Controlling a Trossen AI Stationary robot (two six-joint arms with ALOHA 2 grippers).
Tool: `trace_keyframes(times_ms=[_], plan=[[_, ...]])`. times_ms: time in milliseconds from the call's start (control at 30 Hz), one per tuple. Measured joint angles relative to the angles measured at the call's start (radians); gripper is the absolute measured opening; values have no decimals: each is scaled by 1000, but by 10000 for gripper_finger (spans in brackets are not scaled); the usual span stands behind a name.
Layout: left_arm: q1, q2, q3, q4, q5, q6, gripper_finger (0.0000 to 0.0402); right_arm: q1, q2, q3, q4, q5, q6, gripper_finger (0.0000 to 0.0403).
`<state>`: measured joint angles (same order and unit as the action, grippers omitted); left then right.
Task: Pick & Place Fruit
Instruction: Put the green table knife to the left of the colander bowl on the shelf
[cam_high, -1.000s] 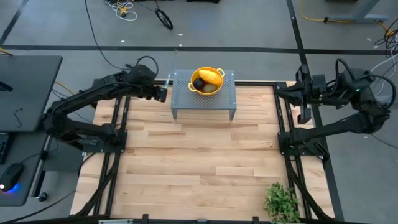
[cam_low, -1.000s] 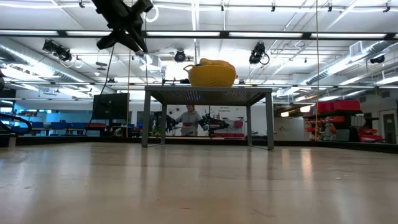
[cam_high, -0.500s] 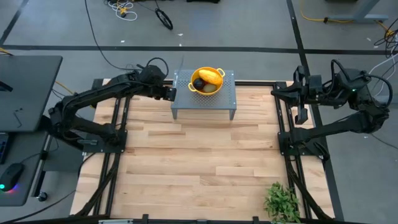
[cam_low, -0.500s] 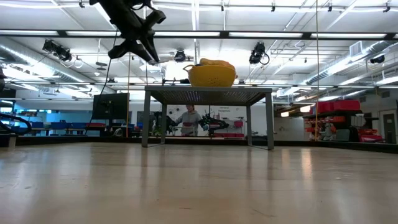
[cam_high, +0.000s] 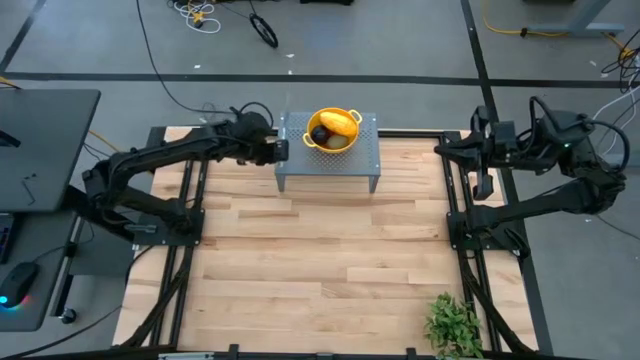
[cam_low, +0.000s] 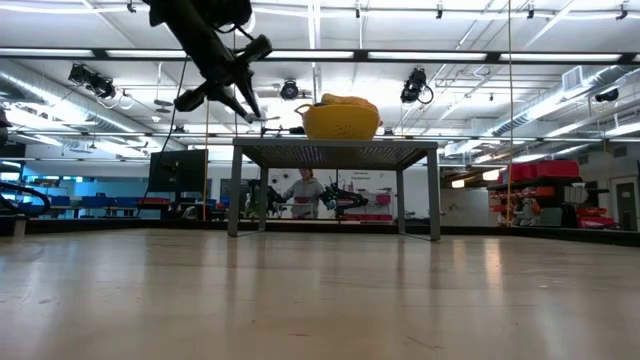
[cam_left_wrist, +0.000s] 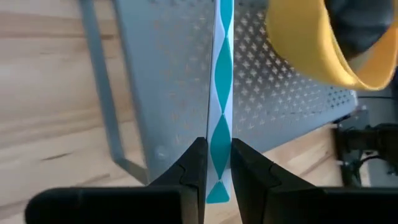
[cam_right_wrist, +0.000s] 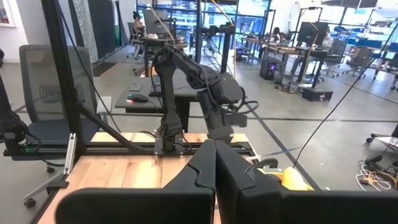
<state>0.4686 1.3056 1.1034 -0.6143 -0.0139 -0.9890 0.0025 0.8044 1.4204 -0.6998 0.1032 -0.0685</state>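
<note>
Desk (cam_high: 320, 270): pale blond wood, laid in strips with mixed lighter and browner boards. Stand (cam_high: 300, 160): grey metal, top perforated in a regular dot pattern. Bowl (cam_high: 333, 129): bright yellow. Fruit inside it: one yellow-orange oblong (cam_high: 339, 123), one near-black round (cam_high: 319, 134). Strip (cam_left_wrist: 220, 99) in the left end effector (cam_left_wrist: 217, 167): white with a repeating teal wave pattern. Both arms: black. Plant (cam_high: 453, 322): leafy green.

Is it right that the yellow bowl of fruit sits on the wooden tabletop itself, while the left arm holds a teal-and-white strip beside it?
Not quite. The high view shows the yellow bowl on a small perforated grey metal stand, raised above the wooden table; the low view confirms it. The rest holds: the left end effector holds the teal-and-white strip beside the bowl.
</note>
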Motion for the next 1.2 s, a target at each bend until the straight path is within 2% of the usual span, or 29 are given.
trace_keyframes(times_ms=[167,533,700,933,1200], plan=[[-6,0,-43,56,1,-71,59,0,1,0,0,0,0,0],[-5,11,-43,151,11,-108,59,0,2,0,0,0,0,0],[-5,59,-43,197,61,-121,59,0,2,0,0,0,0,0],[-2,97,-43,220,112,-121,59,0,2,0,0,0,0,0],[31,99,-43,156,131,-107,59,0,4,0,0,12,0,0]])
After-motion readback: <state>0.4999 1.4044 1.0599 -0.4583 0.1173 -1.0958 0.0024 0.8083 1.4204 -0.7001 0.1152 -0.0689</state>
